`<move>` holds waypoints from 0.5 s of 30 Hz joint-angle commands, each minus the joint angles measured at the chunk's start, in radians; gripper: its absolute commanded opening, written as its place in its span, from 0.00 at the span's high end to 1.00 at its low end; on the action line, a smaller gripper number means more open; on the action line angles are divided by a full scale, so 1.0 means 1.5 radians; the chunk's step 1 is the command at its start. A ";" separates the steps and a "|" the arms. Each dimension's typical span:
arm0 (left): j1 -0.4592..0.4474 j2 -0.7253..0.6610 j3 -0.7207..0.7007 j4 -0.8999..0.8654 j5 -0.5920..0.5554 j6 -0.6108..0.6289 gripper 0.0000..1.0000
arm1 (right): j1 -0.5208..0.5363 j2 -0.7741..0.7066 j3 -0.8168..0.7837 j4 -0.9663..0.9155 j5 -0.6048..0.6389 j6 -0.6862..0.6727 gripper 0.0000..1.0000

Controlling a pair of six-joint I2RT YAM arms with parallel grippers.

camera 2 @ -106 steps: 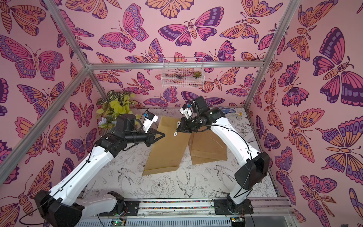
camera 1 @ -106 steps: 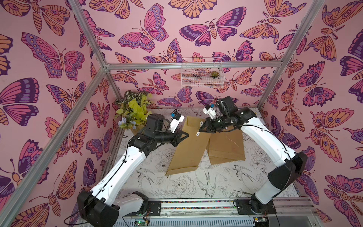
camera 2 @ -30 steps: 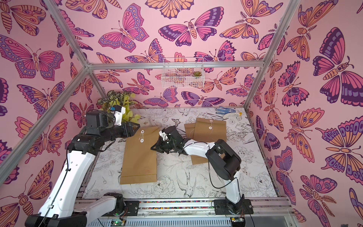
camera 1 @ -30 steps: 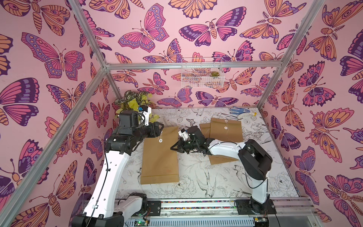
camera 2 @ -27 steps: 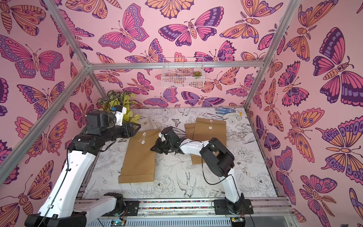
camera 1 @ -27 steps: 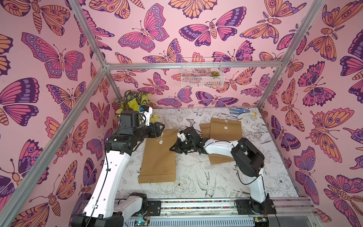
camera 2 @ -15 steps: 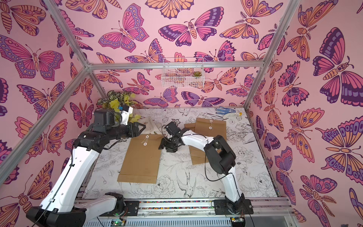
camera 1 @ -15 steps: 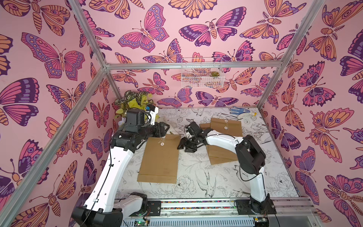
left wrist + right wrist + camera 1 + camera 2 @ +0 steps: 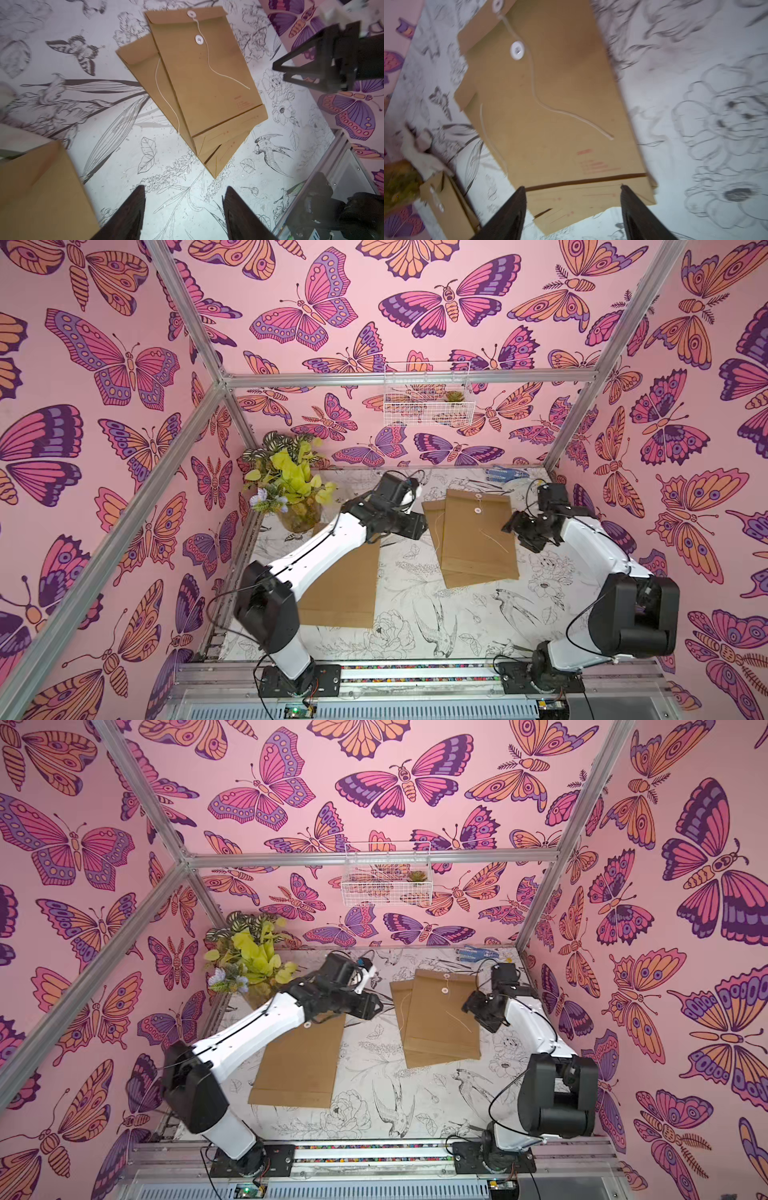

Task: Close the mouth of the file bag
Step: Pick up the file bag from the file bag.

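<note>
Nearest, flat on the table point(image 9: 415, 605): lone file bag point(image 9: 345, 585), far end hidden under the left arm point(image 9: 324, 543). Farther back, left gripper point(image 9: 184, 188), jaws spread, empty, above bare table. Level with it, right gripper point(image 9: 572, 187), likewise spread and empty, beside two stacked file bags point(image 9: 478, 539), strings point(image 9: 494, 541) loose.

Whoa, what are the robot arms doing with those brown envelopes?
Two robot arms have brown file bags to close. Right now the left gripper and the right gripper are both open and hold nothing. One file bag lies under the left arm. Two more lie stacked near the right arm, and the top bag's string lies loose.
</note>
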 commanded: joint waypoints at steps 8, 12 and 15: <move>-0.039 0.283 0.224 0.038 0.085 -0.012 0.38 | -0.029 0.107 -0.012 0.032 0.014 -0.064 0.29; -0.039 0.352 0.270 0.036 0.113 -0.011 0.39 | -0.029 0.149 -0.014 0.051 -0.017 -0.073 0.34; -0.038 0.393 0.288 0.036 0.126 -0.014 0.40 | -0.029 0.168 -0.022 0.061 -0.031 -0.075 0.36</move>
